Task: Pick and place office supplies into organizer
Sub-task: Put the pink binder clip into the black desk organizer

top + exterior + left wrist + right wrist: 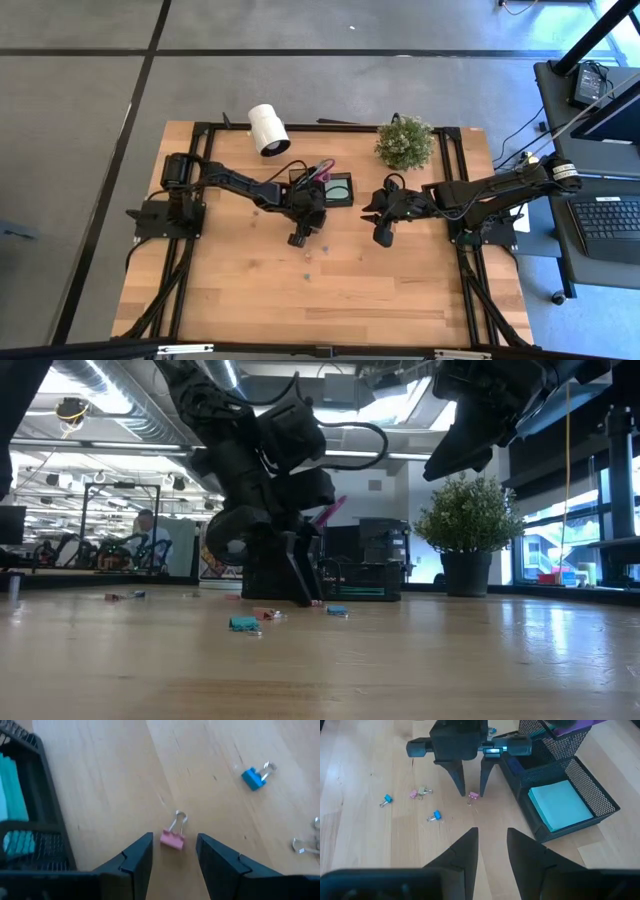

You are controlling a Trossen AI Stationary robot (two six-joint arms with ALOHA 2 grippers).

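Left gripper [174, 855] is mine, fingers spread and empty, tips down at the wood just beside the organizer [570, 785]. A pink binder clip [172, 839] lies between my fingers, its wire loop pointing away from me. My right gripper [492, 851] hovers farther off, holding nothing.

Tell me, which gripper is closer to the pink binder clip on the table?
The left. The left gripper stands right over the pink binder clip, open fingers on either side. The right gripper hovers apart from it, near the organizer.
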